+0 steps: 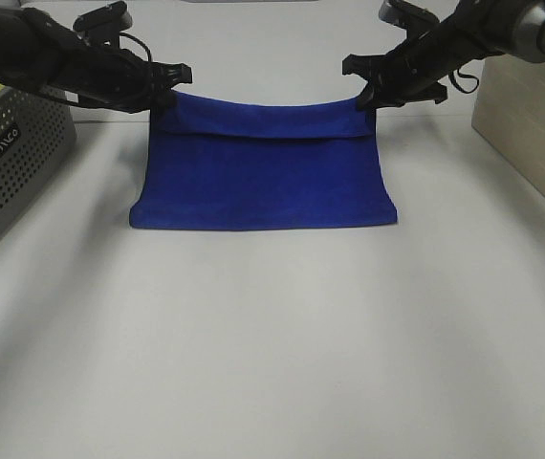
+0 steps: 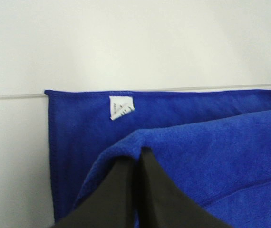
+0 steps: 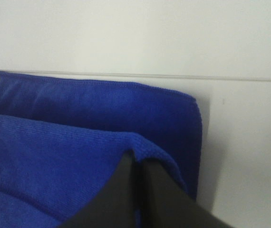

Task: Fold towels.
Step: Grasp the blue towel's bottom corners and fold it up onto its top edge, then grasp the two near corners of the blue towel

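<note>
A blue towel (image 1: 265, 177) lies on the white table, its near part doubled back over itself toward the far edge. My left gripper (image 1: 163, 96) is shut on the towel's lifted left corner and holds it just above the far edge. My right gripper (image 1: 368, 96) is shut on the lifted right corner at the same height. In the left wrist view the gripper (image 2: 138, 159) pinches the blue fold (image 2: 211, 156) above the lower layer, which bears a white label (image 2: 120, 107). In the right wrist view the gripper (image 3: 136, 159) pinches the fold (image 3: 54, 156).
A grey perforated basket (image 1: 10, 158) holding something yellow stands at the left. A light wooden box (image 1: 531, 134) stands at the right. A seam in the table (image 2: 12, 96) runs along the towel's far edge.
</note>
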You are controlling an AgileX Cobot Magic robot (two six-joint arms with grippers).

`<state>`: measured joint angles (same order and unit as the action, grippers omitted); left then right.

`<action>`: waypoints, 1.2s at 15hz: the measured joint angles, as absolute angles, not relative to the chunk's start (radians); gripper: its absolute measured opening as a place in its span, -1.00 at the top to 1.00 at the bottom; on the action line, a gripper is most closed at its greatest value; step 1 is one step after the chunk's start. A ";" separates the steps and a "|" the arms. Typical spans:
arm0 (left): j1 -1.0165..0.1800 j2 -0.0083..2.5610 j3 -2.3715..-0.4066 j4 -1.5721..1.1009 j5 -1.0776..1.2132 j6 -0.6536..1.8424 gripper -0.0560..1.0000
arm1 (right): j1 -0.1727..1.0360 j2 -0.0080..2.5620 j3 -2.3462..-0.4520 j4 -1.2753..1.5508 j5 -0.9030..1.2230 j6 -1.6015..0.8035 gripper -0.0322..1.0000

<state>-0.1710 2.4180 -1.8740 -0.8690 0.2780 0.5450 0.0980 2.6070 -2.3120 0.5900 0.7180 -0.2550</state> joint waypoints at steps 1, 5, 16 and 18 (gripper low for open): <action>-0.171 2.423 -1.874 -0.866 0.252 0.555 0.89 | 0.098 2.619 -2.325 0.590 0.706 -0.256 0.94; -0.173 2.438 -1.874 -0.864 0.180 0.628 0.27 | 0.098 2.631 -2.327 0.587 0.685 -0.254 0.28; -0.117 2.438 -1.874 -0.721 0.659 0.452 -0.35 | 0.051 2.578 -2.329 0.503 1.150 -0.160 -0.50; -0.112 2.438 -1.874 -0.664 0.724 0.335 -0.35 | 0.040 2.578 -2.329 0.504 1.203 -0.149 -0.50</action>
<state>-0.1120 2.4380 -1.8740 -0.6640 0.7240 0.3350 0.0400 2.5780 -2.3290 0.5040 1.2030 -0.1490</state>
